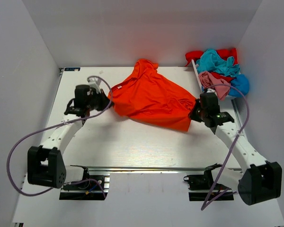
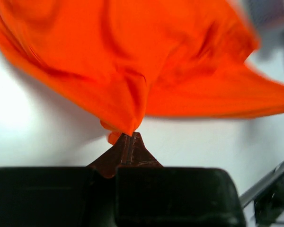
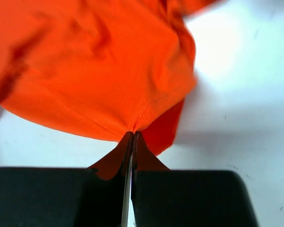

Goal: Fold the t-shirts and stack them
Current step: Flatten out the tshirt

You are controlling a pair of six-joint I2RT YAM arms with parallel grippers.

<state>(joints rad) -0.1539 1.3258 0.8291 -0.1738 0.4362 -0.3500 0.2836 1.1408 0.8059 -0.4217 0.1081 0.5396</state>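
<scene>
The orange-red t-shirt (image 1: 151, 97) hangs loosely between my two grippers above the white table's middle. My left gripper (image 1: 107, 105) is shut on its left edge; the left wrist view shows the cloth (image 2: 146, 61) pinched at the fingertips (image 2: 128, 135). My right gripper (image 1: 195, 113) is shut on its right hem; the right wrist view shows the seam (image 3: 85, 71) pinched at the fingertips (image 3: 134, 134). The other t-shirts lie in a crumpled pile at the back right: teal (image 1: 217, 61), pink (image 1: 215, 81), red (image 1: 227, 52) and blue (image 1: 240, 85).
The white table (image 1: 142, 151) is bounded by grey walls at left, right and back. A metal rail (image 1: 151, 168) runs along the near edge between the arm bases. Purple cables (image 1: 19, 146) loop off both arms.
</scene>
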